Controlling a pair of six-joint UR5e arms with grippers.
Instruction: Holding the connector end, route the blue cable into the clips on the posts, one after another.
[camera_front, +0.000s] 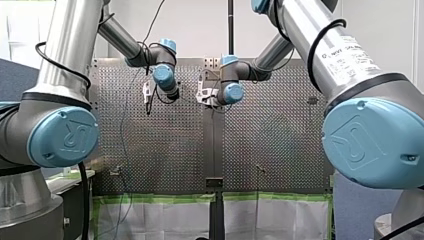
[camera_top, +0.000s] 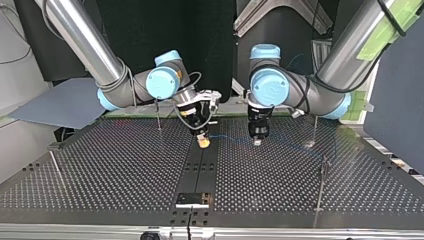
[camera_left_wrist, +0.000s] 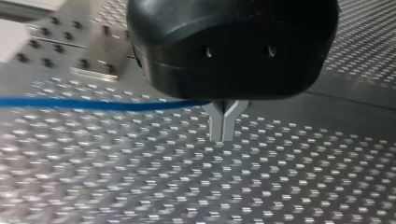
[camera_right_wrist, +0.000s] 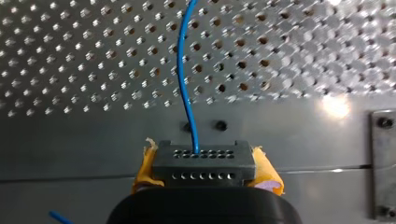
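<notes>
My right gripper (camera_top: 202, 141): yellow pads (camera_right_wrist: 142, 171) clamped on the black connector (camera_right_wrist: 203, 161), one pad on each side. The blue cable (camera_right_wrist: 184, 84) leaves the connector face and runs straight ahead of the fingers over the perforated table (camera_top: 125, 165). In the top view, the cable goes from the connector toward 3 o'clock, low over the table, to my left gripper (camera_top: 257, 140). It then carries on toward 3 o'clock to a thin post (camera_top: 315, 131); too faint to tell whether it touches. In the left wrist view, the metal fingers (camera_left_wrist: 216, 126) have their tips pressed together, with the cable caught in the fork just above them. The connector sits at 9 o'clock of the left gripper, nearby.
</notes>
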